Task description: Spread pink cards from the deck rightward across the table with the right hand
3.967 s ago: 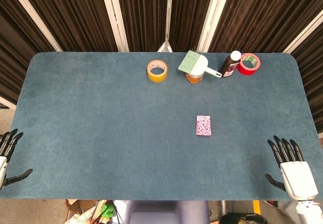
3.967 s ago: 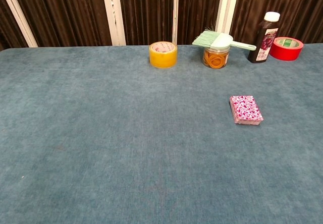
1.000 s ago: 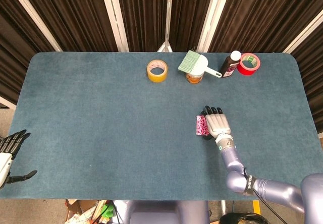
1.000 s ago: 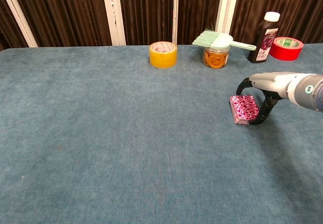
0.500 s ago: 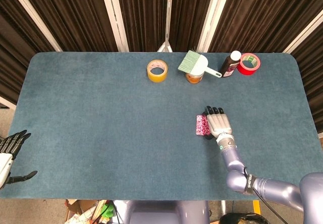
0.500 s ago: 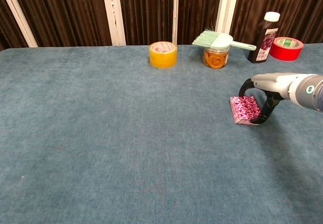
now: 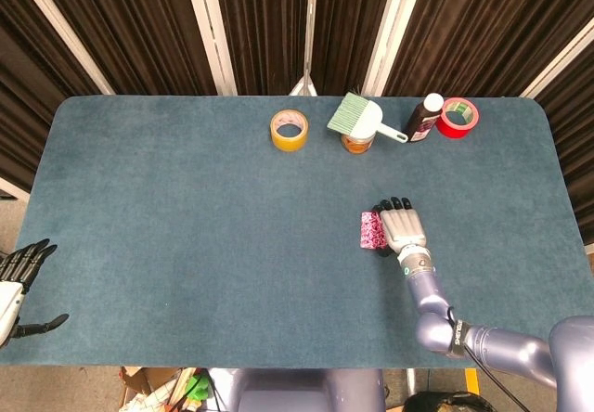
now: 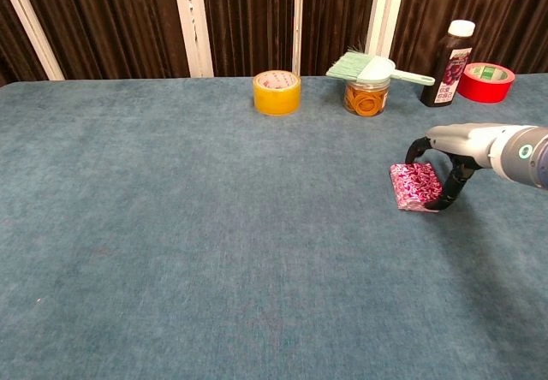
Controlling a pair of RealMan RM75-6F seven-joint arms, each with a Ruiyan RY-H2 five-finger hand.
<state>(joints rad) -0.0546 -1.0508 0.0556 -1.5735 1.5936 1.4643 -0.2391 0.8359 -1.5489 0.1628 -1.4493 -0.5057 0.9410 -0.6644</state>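
Cards (image 7: 372, 231) sit as one squared pink deck on the blue table (image 7: 186, 208), right of centre. Over the deck's right edge arches the right hand (image 7: 399, 226), fingers (image 8: 417, 148) curled down around it, thumb at the near corner. Whether it truly grips is unclear. Left hand (image 7: 17, 287) hangs spread, off the table's near-left corner.
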